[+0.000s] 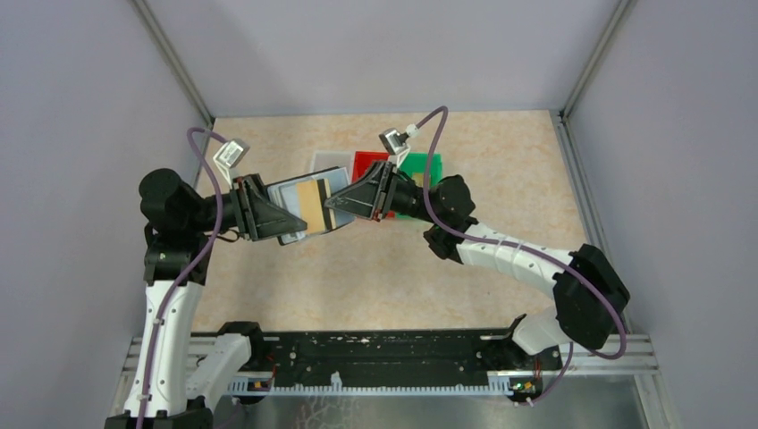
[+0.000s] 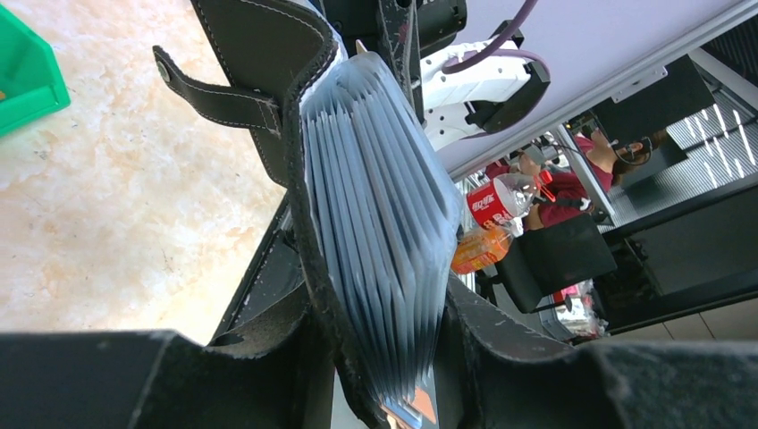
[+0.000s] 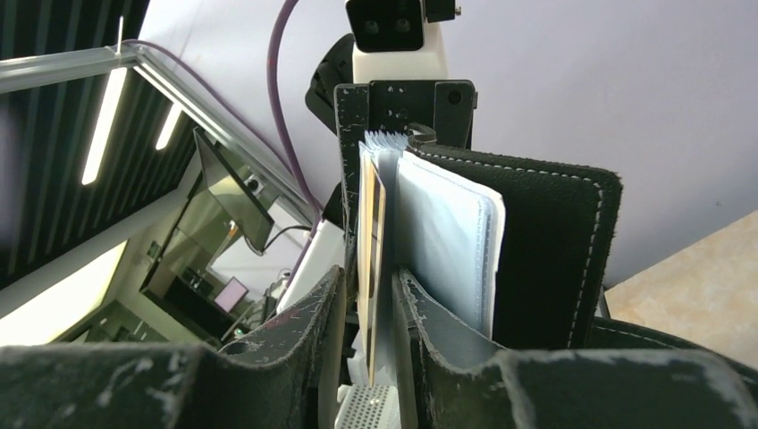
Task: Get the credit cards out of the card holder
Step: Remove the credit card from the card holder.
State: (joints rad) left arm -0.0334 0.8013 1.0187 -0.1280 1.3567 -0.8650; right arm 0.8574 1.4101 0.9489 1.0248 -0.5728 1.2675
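Card holder (image 3: 554,259): black grained leather-like cover, matt, pale stitching. Sleeves (image 2: 384,232): clear glossy plastic. Gold card (image 1: 312,206): smooth. Worktop (image 1: 501,170): beige marbled, smooth.

Pale lilac walls (image 1: 375,54), marbled beige tabletop (image 1: 501,161)

The left jaws clamp the card holder (image 2: 255,40), sleeves (image 2: 375,223) fanned.

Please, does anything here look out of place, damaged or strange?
Nothing is damaged or spilled. Only the card holder stands out: the left pincer holds it in the air, its clear sleeves fanned open, a tan card in one.
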